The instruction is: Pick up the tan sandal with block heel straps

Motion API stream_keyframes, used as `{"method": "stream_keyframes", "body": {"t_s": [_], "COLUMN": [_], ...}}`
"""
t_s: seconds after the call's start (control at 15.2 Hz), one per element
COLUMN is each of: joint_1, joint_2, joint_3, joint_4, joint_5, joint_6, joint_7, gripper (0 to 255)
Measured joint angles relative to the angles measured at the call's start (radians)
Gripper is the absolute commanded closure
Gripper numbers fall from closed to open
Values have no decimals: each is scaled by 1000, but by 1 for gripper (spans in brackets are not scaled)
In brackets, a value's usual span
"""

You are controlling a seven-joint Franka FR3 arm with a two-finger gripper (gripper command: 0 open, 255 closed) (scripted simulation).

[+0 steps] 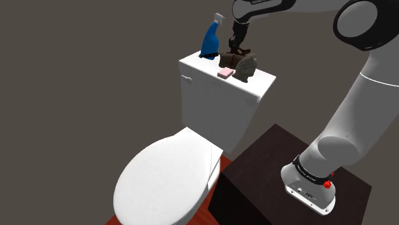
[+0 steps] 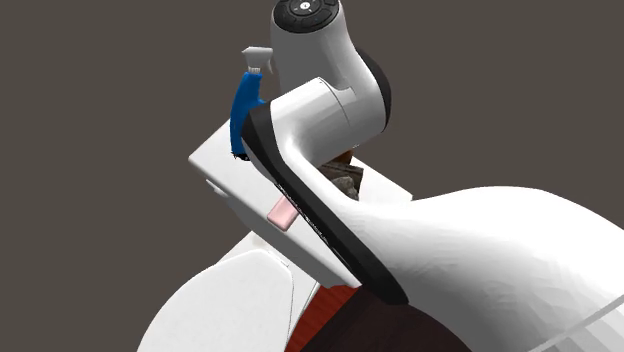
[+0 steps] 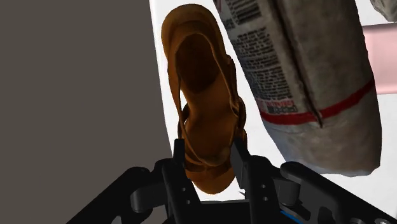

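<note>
End effector point(image 3: 208, 151) grips the tan sandal point(image 3: 202, 105) across its near end; I judge it light, stiff, somewhat slippery.

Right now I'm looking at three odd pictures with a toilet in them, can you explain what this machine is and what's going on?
It is a white robot arm on a dark box. One camera looks over its shoulder, one from close beside the arm, one from the hand. On the toilet tank lid sit a blue spray bottle, a pink bar, a grey labelled package and a tan sandal. The black fingers clasp the sandal's sides.
</note>
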Motion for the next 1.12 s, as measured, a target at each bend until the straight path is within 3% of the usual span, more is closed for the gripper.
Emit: {"method": "stream_keyframes", "body": {"t_s": [1.12], "joint_1": [-1], "joint_2": [6], "joint_3": [0], "joint_4": [181], "joint_5": [10], "joint_6": [-193], "joint_7": [-24], "gripper": [255]}}
